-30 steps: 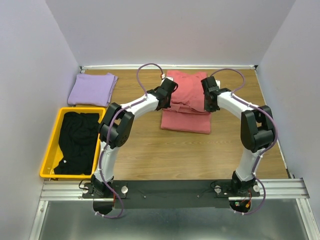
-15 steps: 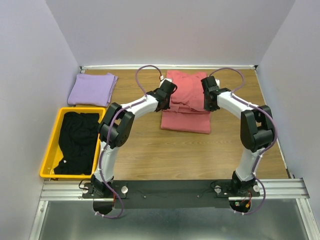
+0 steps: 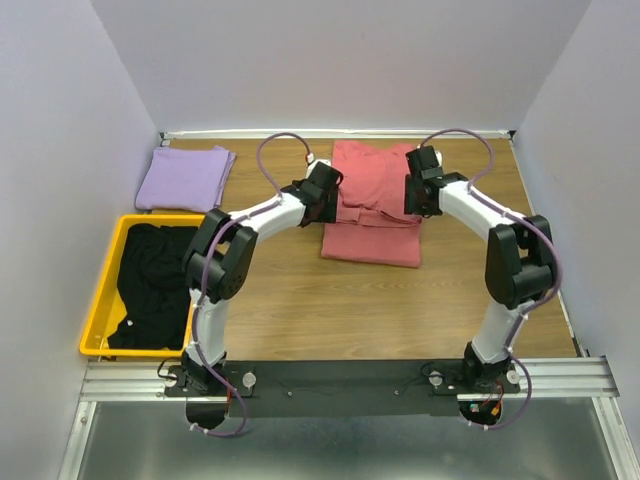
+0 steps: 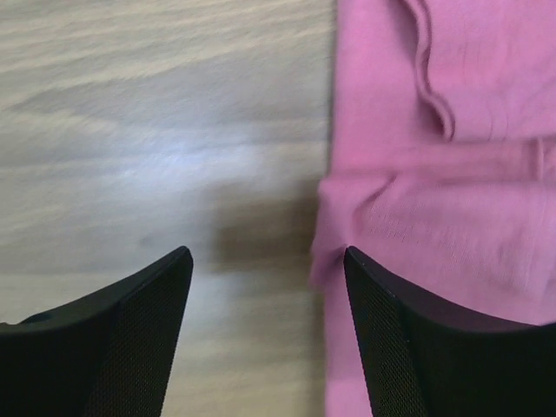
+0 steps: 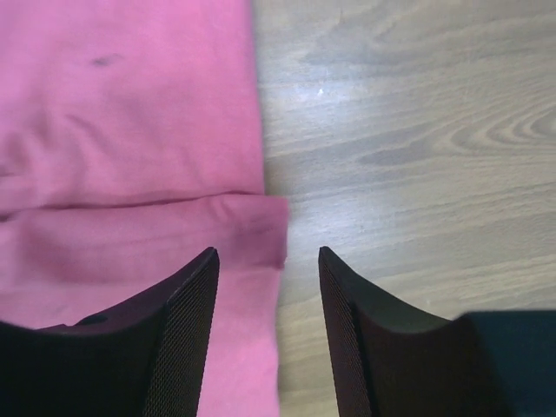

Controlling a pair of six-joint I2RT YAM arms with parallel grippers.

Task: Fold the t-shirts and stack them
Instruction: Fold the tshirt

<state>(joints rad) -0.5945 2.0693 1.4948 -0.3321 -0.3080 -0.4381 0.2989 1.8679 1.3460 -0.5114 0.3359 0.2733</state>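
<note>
Shirt in hand: salmon-pink shirt (image 3: pixel 372 205) lies partly folded on the table (image 3: pixel 300 300), at the far middle, with a folded band across its width
Other shirts: lavender shirt (image 3: pixel 185 178) sits folded flat in the far left corner; black shirts (image 3: pixel 155 280) lie heaped in the yellow bin (image 3: pixel 100 300) on the left
Left gripper (image 4: pixel 265 252): jaws wide and holding nothing, hovering over the shirt's left edge, one finger above bare wood and the other above pink cloth
Right gripper (image 5: pixel 268 252): jaws moderately apart and holding nothing, straddling the shirt's right edge where the folded band ends
How the cloth will handle: you can expect it to be light, soft and limp, with no stiffness of its own; it will likely sag and drag on the wood, and stacked layers may slide apart if you catch only the top one
Where to take hold: pinch each side edge at the folded band, so that your fingers close on every layer together
Risk: if you lift one side ahead of the other, the fold will probably skew or open
</note>
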